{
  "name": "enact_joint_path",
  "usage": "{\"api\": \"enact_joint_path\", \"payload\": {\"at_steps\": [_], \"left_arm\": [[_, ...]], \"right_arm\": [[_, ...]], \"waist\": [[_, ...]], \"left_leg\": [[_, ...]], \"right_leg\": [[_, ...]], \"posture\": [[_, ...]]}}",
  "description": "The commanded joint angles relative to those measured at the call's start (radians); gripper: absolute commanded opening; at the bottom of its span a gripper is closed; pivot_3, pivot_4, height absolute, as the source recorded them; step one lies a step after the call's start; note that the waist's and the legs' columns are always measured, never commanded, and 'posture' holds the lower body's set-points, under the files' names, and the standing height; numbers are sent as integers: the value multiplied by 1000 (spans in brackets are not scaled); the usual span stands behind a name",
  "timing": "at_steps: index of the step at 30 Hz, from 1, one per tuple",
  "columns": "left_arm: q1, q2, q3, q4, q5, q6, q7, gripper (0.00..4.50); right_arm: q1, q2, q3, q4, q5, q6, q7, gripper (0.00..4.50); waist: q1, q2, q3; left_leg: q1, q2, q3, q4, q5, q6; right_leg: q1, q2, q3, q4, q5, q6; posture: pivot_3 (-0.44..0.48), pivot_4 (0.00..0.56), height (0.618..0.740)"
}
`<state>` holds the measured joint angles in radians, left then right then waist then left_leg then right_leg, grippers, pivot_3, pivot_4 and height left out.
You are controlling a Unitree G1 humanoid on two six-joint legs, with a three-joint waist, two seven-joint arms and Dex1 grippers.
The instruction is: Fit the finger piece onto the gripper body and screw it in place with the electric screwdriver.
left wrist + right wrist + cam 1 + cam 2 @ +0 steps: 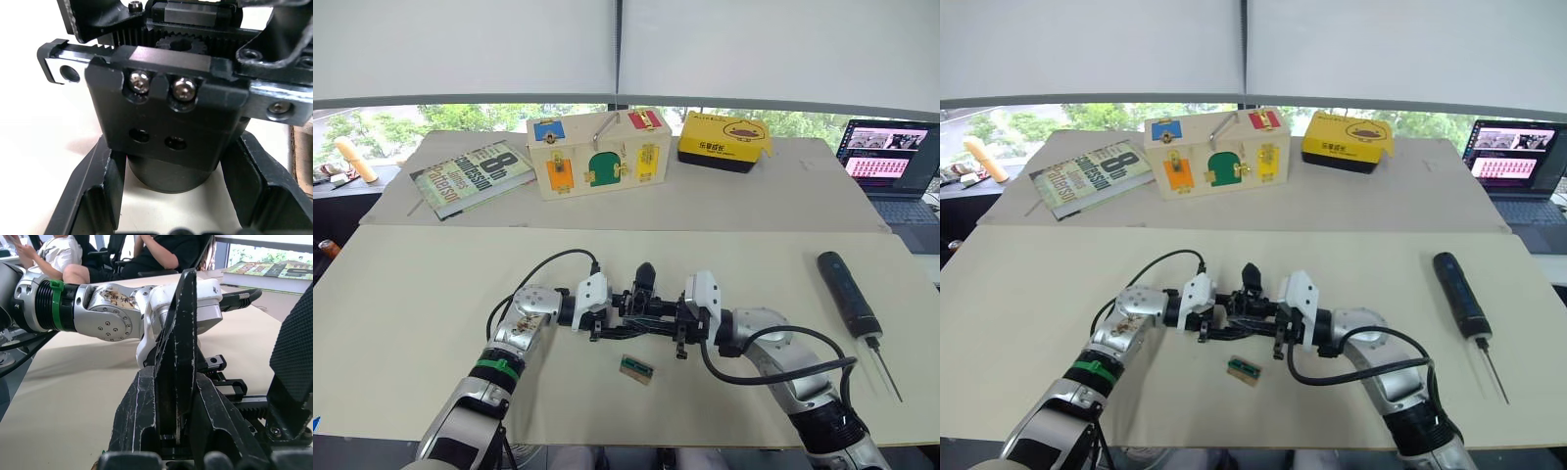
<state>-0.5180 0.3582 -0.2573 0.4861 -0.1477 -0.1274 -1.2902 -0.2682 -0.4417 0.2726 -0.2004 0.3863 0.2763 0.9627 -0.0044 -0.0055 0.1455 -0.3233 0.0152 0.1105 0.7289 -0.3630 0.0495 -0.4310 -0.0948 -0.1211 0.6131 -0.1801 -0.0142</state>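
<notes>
Beige tabletop (431,294) under both my arms: my left claw (607,318) clamps the gripper body (641,305) by its round base, and my right claw (677,323) pinches the finger piece (177,347) upright against it. The screwdriver (847,291) lies well off to my right. Letting go with the right to fetch it could, I judge, drop the unscrewed piece off its seat.

Bright, even daylight from the windows (460,117) behind the table (401,294). Soft, faint shadows only. Slight bowing at head-view edges. Left wrist close-up soft, pale background blown out. Right wrist foreground blurred, mild sheen on metal.
</notes>
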Motion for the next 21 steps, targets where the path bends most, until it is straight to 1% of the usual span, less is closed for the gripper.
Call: {"api": "enact_joint_path", "payload": {"at_steps": [1, 10, 15, 17, 18, 21], "left_arm": [[21, 9, -24, 1, 19, 20, -12, 2281], [28, 12, -25, -5, 20, 23, -9, 2281], [28, 10, -25, -5, 21, 24, -5, 2281], [27, 10, -25, -2, 22, 24, -3, 2281], [26, 9, -25, 0, 22, 24, -2, 2281], [26, 9, -24, 5, 23, 26, 1, 2281]], "right_arm": [[22, -38, 54, 78, -66, 65, 11, 388], [-4, -30, 38, 84, -57, -23, 37, 388], [-19, -10, 14, 58, -11, -30, 53, 388], [-22, 7, 0, 26, 23, -61, 78, 1413], [-27, 17, -6, 16, 25, -76, 79, 1635], [-34, 31, -17, 0, 36, -70, 79, 2684]], "waist": [[0, 0, 0], [-4, 0, -1], [-5, 0, -1], [-6, -1, -1], [-5, -1, 0], [-5, -1, 0]], "left_leg": [[3, 1, 0, -1, -1, 1], [4, 1, -1, -2, -2, 2], [3, 1, -2, -2, -2, 2], [3, 1, -2, -2, -2, 2], [3, 1, -2, -2, -2, 2], [0, 1, -2, -2, -2, 2]], "right_leg": [[3, 0, 0, -1, 0, 0], [5, -5, 0, -1, 0, 0], [4, -11, -1, -1, 0, 0], [4, -11, -1, -1, 0, 0], [4, -11, -1, -2, 0, 0], [2, -11, -2, -1, 0, 0]], "posture": [[0, 150, 740], [0, 150, 740], [0, 150, 740], [0, 150, 740], [0, 150, 740], [0, 150, 740]]}}
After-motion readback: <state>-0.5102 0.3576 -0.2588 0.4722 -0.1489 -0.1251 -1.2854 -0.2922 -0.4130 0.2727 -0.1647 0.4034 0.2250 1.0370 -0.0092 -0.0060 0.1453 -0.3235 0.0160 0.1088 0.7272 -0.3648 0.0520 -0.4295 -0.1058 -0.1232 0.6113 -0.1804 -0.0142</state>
